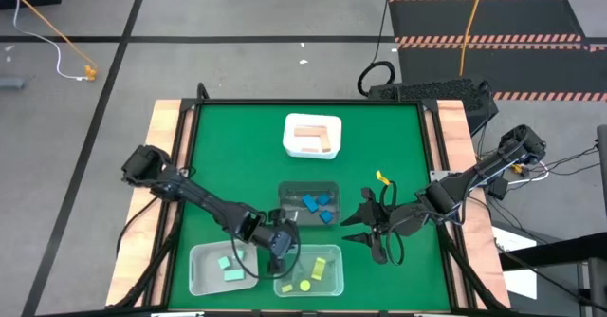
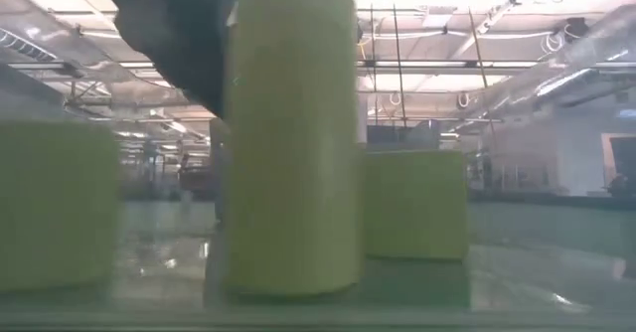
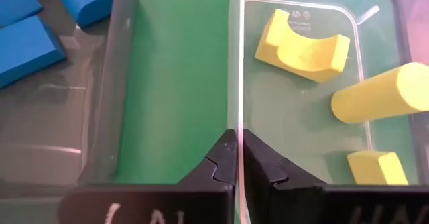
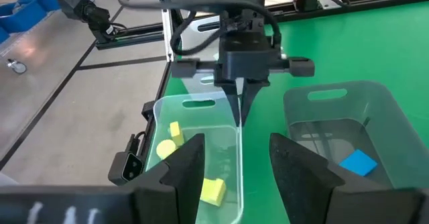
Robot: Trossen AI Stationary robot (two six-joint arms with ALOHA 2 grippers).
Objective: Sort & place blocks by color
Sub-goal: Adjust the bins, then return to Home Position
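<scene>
Green table point(image 1: 237, 146), no legible labels.

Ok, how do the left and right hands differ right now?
The left hand is shut, pinching the clear bin by its wall; the right hand is open and empty. The left hand points down by the yellow blocks; the right hand hangs over the green mat beside them. Both are dark, two-fingered.

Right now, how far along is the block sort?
Done: tan blocks in the white bin, blue blocks in the dark bin, mint blocks in one clear bin, yellow blocks in the other clear bin.
In hand: left tool pinches that bin's rim; right tool open, empty.
Left: no stray block on the mat.
</scene>
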